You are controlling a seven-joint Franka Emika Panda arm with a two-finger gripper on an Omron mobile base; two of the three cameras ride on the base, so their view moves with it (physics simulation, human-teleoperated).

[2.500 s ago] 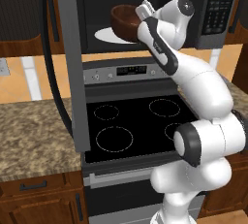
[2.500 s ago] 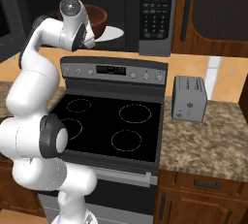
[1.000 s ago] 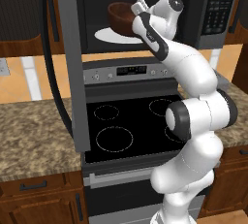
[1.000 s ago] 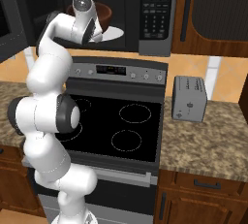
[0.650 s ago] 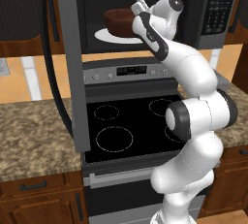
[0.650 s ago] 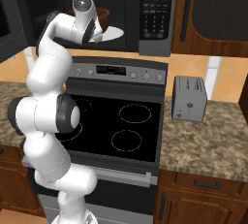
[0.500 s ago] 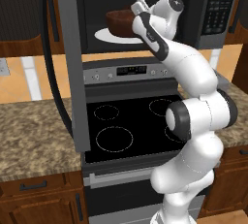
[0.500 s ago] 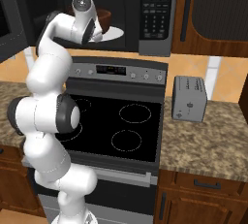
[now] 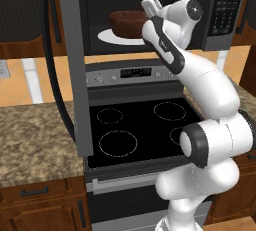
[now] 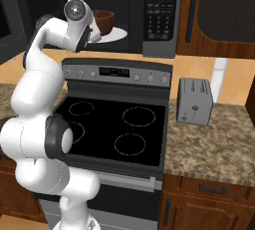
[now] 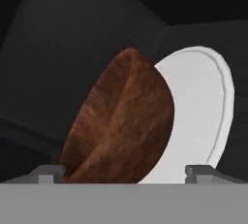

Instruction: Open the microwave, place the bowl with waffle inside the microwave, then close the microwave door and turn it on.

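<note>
While the microwave door (image 9: 70, 65) stood swung wide open at the far left, its dark bar handle (image 9: 52, 70) running down its near face, the microwave (image 9: 220, 10) hung above the stove (image 9: 135, 130) with its cavity exposed. Inside, the bowl (image 9: 127, 23) sat upright on the white turntable (image 9: 112, 37), toward the left part of the plate as seen from the left base camera. The waffle could not be made out from any camera; the bowl's wall hid its inside.

The gripper (image 11: 125, 172) was at the mouth of the cavity, just near of the bowl. From the hand camera its two fingertips (image 11: 48, 172) stood far apart, one at each side of the frame, with the bowl (image 11: 121, 121) and the turntable (image 11: 203, 116) between and beyond them. The jaws were spread wide and held nothing; whether a fingertip touched the bowl's wall could not be told.

The keypad panel (image 10: 162, 10) occupied the right end of the microwave. Below it, the stove's control strip (image 10: 117, 70) ran across the back of the black cooktop. To the right of the stove, a silver toaster (image 10: 194, 102) stood on the speckled counter (image 10: 214, 144), well apart from the arm. Brown wooden cabinets (image 10: 219, 5) flanked the microwave on the right.
</note>
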